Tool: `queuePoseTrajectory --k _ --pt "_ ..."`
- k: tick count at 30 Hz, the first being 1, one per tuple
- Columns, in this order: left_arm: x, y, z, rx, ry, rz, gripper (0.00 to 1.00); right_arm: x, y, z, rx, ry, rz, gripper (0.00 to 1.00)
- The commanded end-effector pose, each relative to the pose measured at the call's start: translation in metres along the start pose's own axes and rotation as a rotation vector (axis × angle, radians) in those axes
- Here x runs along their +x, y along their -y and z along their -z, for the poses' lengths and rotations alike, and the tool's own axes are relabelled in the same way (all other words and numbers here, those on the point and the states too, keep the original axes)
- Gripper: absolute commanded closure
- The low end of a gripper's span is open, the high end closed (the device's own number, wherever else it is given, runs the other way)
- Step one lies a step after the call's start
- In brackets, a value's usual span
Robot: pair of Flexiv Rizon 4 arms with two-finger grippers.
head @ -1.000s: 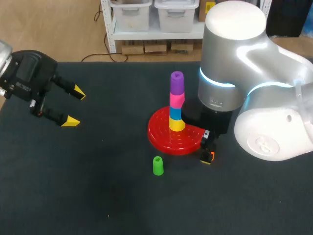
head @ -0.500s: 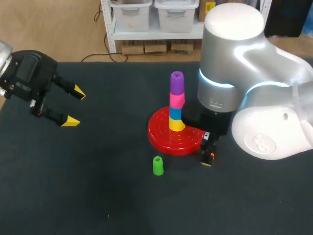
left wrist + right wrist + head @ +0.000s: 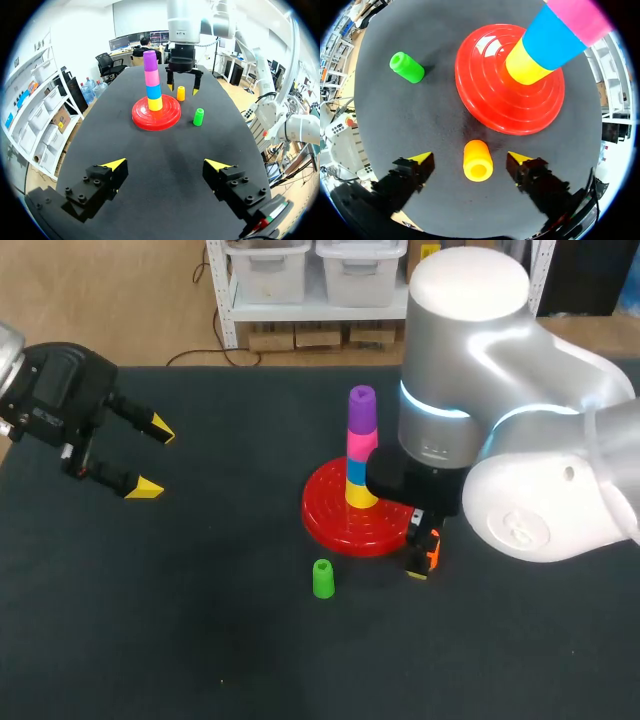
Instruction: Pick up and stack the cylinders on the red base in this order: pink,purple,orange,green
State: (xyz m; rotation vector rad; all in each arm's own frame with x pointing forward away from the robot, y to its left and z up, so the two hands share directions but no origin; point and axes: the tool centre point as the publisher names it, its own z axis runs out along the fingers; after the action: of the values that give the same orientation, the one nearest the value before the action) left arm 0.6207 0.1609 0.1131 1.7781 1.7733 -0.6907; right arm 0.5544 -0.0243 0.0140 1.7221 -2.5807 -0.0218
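Note:
On the red base stands a stack of yellow, blue, pink and purple cylinders, purple on top. An orange cylinder stands upright on the table beside the base, between the fingers of my right gripper. Those fingers are open, with a gap on each side of it. In the head view the right gripper points straight down and hides most of the orange cylinder. A green cylinder stands alone in front of the base. Far left, my left gripper hangs open and empty.
The dark table top lies bare around the base. In the left wrist view my left gripper faces the stack, with the green cylinder and the orange cylinder to the right of it.
My right arm has shifted slightly to the left over the orange cylinder, and its fingers have drawn in a little. The left arm and the cylinders have not moved.

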Motion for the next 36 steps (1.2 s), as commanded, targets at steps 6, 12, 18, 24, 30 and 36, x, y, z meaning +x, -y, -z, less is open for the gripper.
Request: queuePoseTrajectory --k 6,12,18,24,30,36 --pt "0.001 0.000 0.000 -0.001 0.001 -0.001 0.00 -0.001 -0.002 0.000 -0.006 -0.012 0.003 1.00" --pt "0.001 0.000 0.000 -0.001 0.001 -0.001 0.00 -0.001 -0.004 0.000 -0.009 -0.015 0.000 1.00" --pt "0.001 0.000 0.000 -0.001 0.001 -0.001 0.00 0.000 -0.003 0.002 -0.011 -0.011 -0.014 1.00" --pt "0.001 0.000 0.000 -0.001 0.001 -0.001 0.00 0.001 -0.001 0.024 0.020 0.013 -0.031 1.00" --pt "0.001 0.000 0.000 -0.001 0.001 -0.001 0.00 -0.001 0.002 0.073 0.011 0.112 -0.052 1.00" --pt "0.001 0.000 0.000 -0.001 0.001 -0.001 0.00 -0.010 0.010 0.138 0.064 0.120 -0.027 1.00"
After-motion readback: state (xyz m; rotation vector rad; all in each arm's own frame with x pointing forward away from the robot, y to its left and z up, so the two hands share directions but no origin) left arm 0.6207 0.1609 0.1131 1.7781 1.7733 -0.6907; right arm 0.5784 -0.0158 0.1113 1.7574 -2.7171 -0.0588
